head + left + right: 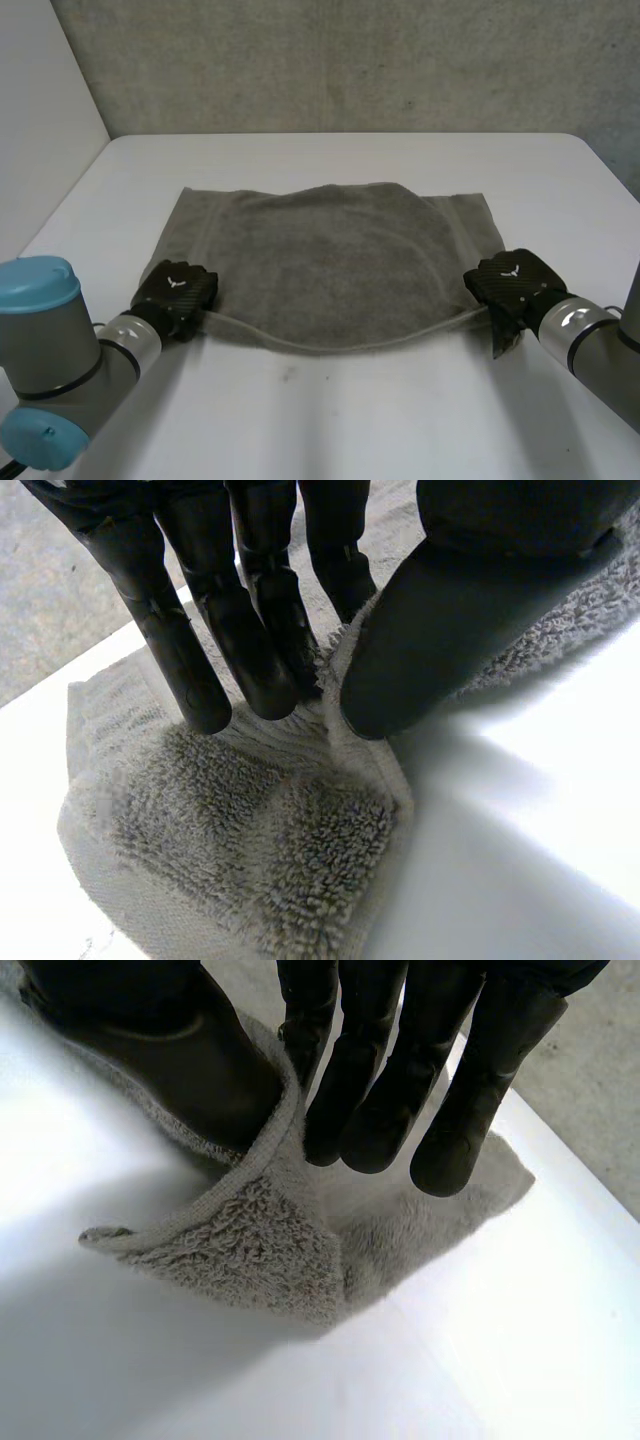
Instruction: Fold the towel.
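Note:
A grey towel [330, 265] lies spread on the white table [330, 420], its middle slightly humped and its near edge sagging in a curve between my hands. My left hand [178, 287] is at the near left corner. Under that hand, a ridge of towel [250, 850] stands pinched between its straight fingers [250, 630] and thumb [450, 610]. My right hand [512, 282] is at the near right corner. There a fold of towel [270, 1250] rises between the thumb [200, 1070] and the fingers [370, 1090], which pinch it.
Bare white table lies in front of the towel's near edge and along both sides. A grey wall stands behind the far table edge [340, 135]. A white wall [40, 110] borders the left side.

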### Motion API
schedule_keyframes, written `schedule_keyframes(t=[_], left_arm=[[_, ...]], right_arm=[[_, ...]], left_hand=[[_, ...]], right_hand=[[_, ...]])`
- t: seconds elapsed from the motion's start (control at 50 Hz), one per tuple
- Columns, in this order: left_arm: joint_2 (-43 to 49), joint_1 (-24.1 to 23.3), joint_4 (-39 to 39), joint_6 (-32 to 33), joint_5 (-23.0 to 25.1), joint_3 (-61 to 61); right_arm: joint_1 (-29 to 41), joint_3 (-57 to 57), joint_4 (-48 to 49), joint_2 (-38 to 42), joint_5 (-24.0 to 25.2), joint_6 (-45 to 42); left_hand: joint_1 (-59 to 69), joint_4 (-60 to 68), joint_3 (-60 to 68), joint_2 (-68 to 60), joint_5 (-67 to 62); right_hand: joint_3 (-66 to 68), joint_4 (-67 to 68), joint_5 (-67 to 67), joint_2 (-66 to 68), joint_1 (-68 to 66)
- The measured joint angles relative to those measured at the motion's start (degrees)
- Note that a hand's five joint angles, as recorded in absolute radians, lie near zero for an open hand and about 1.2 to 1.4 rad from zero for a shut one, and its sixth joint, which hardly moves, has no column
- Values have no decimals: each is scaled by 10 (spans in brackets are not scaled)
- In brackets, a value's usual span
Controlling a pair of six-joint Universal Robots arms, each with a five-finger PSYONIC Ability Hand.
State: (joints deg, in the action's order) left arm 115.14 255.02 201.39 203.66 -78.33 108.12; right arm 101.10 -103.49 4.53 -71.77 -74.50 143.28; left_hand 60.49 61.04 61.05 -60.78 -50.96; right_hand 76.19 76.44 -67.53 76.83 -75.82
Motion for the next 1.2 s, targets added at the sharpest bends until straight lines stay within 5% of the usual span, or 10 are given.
schedule_keyframes(t=[0.14,0.26,0.7,1.2], left_arm=[[-13,-1,6,25,-5,3],[-20,-2,11,23,-10,5],[-3,-19,75,-25,-10,13],[-5,28,114,36,-74,41]], right_arm=[[-7,-10,11,-12,1,6],[-8,-11,21,-19,1,13],[-20,-25,36,-20,2,18],[-31,-28,36,-20,2,17]], left_hand=[[-215,-224,-223,221,224],[-280,-288,-288,287,289],[-275,-280,-280,277,279],[-245,-251,-249,246,251]], right_hand=[[0,0,0,0,0],[0,0,0,0,0],[0,0,0,0,0],[0,0,0,0,0]])
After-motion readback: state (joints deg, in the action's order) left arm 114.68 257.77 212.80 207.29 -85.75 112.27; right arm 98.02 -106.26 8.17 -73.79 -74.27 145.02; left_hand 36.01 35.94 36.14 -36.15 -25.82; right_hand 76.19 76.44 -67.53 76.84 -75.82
